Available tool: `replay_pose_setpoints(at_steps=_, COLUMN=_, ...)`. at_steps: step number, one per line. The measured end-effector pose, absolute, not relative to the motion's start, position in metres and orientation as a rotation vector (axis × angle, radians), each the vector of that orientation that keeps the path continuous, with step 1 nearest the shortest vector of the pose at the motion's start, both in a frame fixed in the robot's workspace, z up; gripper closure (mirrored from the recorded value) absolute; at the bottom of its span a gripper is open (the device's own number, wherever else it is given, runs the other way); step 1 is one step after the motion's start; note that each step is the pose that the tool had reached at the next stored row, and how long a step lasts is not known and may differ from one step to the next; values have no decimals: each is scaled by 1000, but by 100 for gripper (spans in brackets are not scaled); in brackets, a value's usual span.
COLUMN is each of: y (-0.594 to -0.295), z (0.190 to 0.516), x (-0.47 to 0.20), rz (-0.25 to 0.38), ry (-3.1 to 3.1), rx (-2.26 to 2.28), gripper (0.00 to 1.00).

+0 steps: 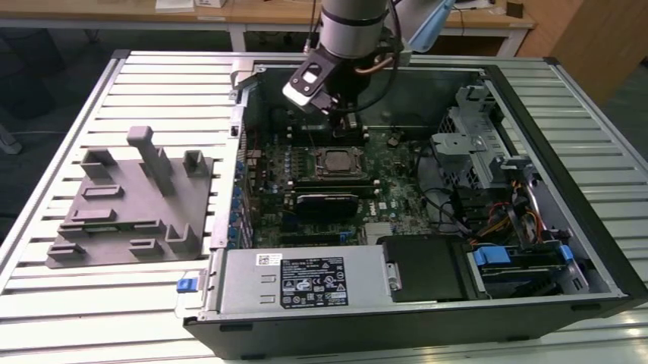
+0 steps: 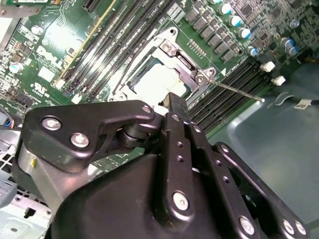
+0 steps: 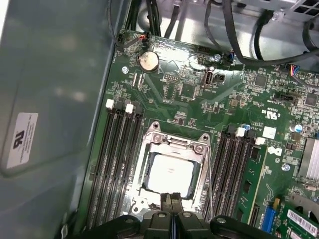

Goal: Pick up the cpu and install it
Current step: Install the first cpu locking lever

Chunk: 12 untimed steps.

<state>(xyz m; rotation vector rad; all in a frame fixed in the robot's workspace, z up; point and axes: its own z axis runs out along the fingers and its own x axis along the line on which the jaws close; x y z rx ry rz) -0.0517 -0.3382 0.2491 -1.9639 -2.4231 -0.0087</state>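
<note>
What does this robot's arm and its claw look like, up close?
The arm is a thick silver-grey tube with a pale blue joint cap. A small silver and black camera box sits at its wrist, with a thin dark cable looping beside it. The claw is matte black: chunky linked bars dotted with bright silver screw heads, narrowing to two slim flat fingers.

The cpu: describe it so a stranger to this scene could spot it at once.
Find the open computer case on the slatted table, then the green board inside it. Between rows of long black slots sits a metal-framed socket; the cpu is the shiny pale square inside it.
</note>
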Motion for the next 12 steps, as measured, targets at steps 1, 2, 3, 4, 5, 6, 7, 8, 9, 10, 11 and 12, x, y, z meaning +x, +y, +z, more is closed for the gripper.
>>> replay_pose_setpoints(at_steps=1, y=-339, z=249, x=-52, rz=-9, ry=-2429, rx=-1957, gripper=89)
replay_pose_setpoints(at_steps=2, y=-339, z=249, x=-52, rz=-8, ry=-2438, rx=-1945, gripper=89)
replay_pose_setpoints(at_steps=3, y=-339, z=249, x=-52, rz=-8, ry=-2453, rx=-1927, gripper=89)
replay_pose_setpoints(at_steps=4, y=-339, z=249, x=-52, rz=-7, ry=-2470, rx=-1905, gripper=89)
replay_pose_setpoints(at_steps=5, y=-339, z=249, x=-52, rz=-7, ry=-2488, rx=-1880, gripper=89)
replay_pose_setpoints(at_steps=6, y=-339, z=249, x=-52, rz=-7, ry=-2505, rx=-1858, gripper=89)
replay_pose_setpoints(at_steps=7, y=-339, z=249, x=-52, rz=-7, ry=-2522, rx=-1835, gripper=89)
replay_pose_setpoints(at_steps=8, y=-339, z=249, x=-52, rz=-6, ry=-2538, rx=-1813, gripper=89)
replay_pose_setpoints(at_steps=9, y=-339, z=249, x=-52, rz=-6, ry=-2554, rx=-1790, gripper=89)
replay_pose_setpoints(at_steps=10, y=-339, z=249, x=-52, rz=-6, ry=-2570, rx=-1767, gripper=89)
replay_pose_setpoints(at_steps=11, y=-339, z=248, x=-52, rz=-5, ry=-2586, rx=-1743, gripper=89)
replay_pose_setpoints(at_steps=12, y=-339, z=248, x=-52, rz=-5, ry=-2601, rx=-1720, gripper=89)
